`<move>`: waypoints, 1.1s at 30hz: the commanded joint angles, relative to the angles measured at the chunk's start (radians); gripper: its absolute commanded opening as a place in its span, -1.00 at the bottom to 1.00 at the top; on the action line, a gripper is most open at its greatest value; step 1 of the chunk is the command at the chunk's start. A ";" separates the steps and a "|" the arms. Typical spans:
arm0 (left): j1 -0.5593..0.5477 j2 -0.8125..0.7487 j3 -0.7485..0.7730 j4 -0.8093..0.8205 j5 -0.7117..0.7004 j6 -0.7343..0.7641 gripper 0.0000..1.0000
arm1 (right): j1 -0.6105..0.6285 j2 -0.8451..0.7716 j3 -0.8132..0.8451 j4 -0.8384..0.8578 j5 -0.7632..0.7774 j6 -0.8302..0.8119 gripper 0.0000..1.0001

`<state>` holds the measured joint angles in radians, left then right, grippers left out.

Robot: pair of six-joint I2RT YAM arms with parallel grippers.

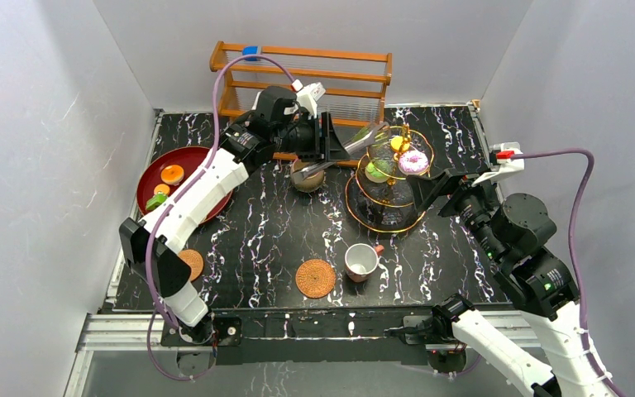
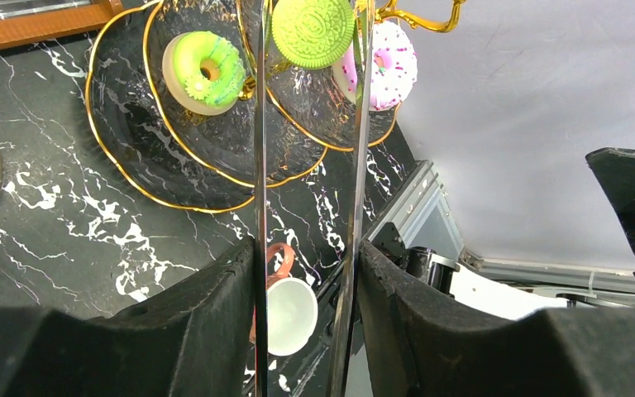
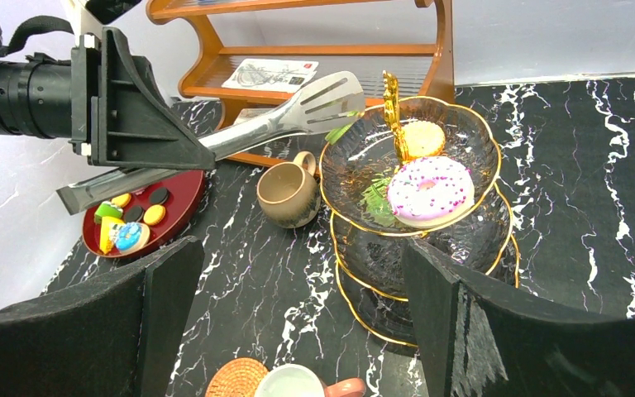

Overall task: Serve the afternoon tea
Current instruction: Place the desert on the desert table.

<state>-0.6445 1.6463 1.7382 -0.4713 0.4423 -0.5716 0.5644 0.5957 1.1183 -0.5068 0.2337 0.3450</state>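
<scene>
Ahead of the left hand (image 2: 306, 269) gripping tongs (image 2: 260, 165), a green cookie (image 2: 312, 31) sits between their tips.

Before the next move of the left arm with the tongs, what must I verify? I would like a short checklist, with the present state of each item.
1. Left gripper grips the tongs: ok.
2. Green cookie sits between the tong tips, over the tiered stand: ok.
3. Cookie pinched firmly, not loose: cannot tell.
4. Free space on the top tier beside the pink donut: ok.
5. Right gripper open and empty: ok.
6. Right gripper clear of the stand: cannot tell.
</scene>
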 commanded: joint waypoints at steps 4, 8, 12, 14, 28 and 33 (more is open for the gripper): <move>-0.006 -0.016 0.007 0.014 0.007 0.020 -0.08 | 0.004 -0.001 0.033 0.040 0.009 0.000 0.97; -0.007 -0.015 0.008 0.010 0.001 0.025 -0.03 | 0.003 -0.005 0.028 0.045 0.008 0.000 0.97; -0.006 -0.016 0.016 0.006 -0.005 0.030 -0.03 | 0.004 -0.007 0.027 0.044 0.013 0.000 0.97; -0.006 -0.022 0.019 0.007 -0.019 0.032 -0.03 | 0.003 -0.008 0.030 0.042 0.008 0.001 0.97; -0.006 -0.121 0.008 -0.044 -0.302 0.122 -0.05 | 0.003 0.013 0.032 0.027 0.003 0.000 0.97; -0.001 -0.161 -0.025 -0.085 -0.490 0.156 0.00 | 0.004 0.020 0.023 0.032 -0.011 0.002 0.97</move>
<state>-0.6456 1.5700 1.7229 -0.5220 0.1364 -0.4667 0.5644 0.6067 1.1183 -0.5072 0.2325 0.3447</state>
